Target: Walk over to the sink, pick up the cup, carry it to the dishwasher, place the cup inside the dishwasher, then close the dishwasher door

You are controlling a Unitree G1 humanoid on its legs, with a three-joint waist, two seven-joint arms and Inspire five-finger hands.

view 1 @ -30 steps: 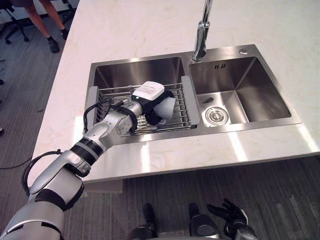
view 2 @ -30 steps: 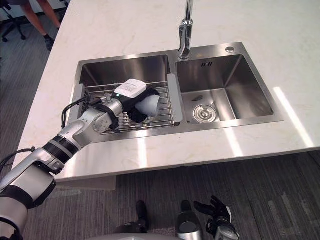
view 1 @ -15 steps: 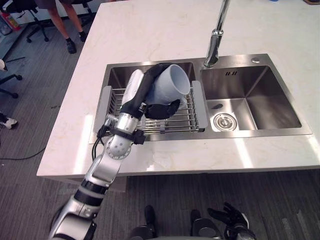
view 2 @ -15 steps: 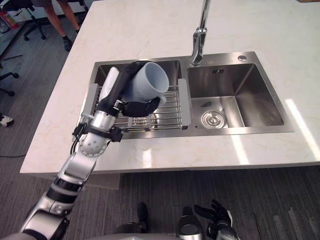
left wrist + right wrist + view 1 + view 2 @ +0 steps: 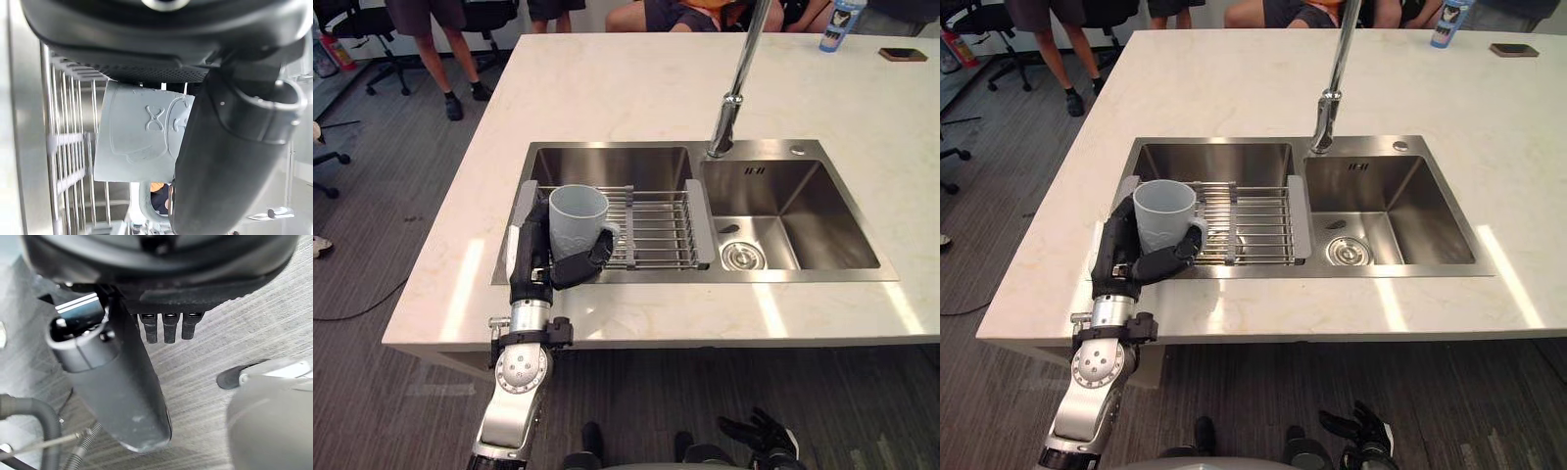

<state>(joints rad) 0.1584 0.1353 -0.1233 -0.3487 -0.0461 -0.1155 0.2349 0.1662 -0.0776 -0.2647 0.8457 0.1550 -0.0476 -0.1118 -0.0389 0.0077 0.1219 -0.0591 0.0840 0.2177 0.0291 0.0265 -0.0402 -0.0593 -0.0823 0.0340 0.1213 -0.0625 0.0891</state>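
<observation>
The left hand (image 5: 533, 259) is gripping the cup (image 5: 576, 217). Its fingers are wrapping 1 side of the pale grey wall, and its thumb (image 5: 579, 270) is pressing across the other side, close to the cup's handle (image 5: 610, 235). The cup is sitting upright in that grasp, mouth facing up. It is riding clear of the wire rack (image 5: 656, 230), which is lying just beyond the hand across the left one of the 2 basins of the sink (image 5: 803, 211).

In the left wrist view the cup's wall (image 5: 137, 142) is showing past the thumb, with the rack's wires running behind it and apart from it. Clamping the body rather than hooking the handle is probably giving the hand a wide, steady hold for the walk. The forearm is reaching forward nearly level behind the hand, which is putting the cup out in front of the robot.

The faucet (image 5: 732, 98) is rising well beyond the hand and off to its right, out of the way. The right hand (image 5: 762, 434) is hanging at the robot's side, far below the left one, with its fingers loose and spread and nothing in them.

Judging by this, the pick-up is looking done and the carry to the dishwasher is coming next. Turning away from the countertop (image 5: 607, 88) is going to need the cup held level
</observation>
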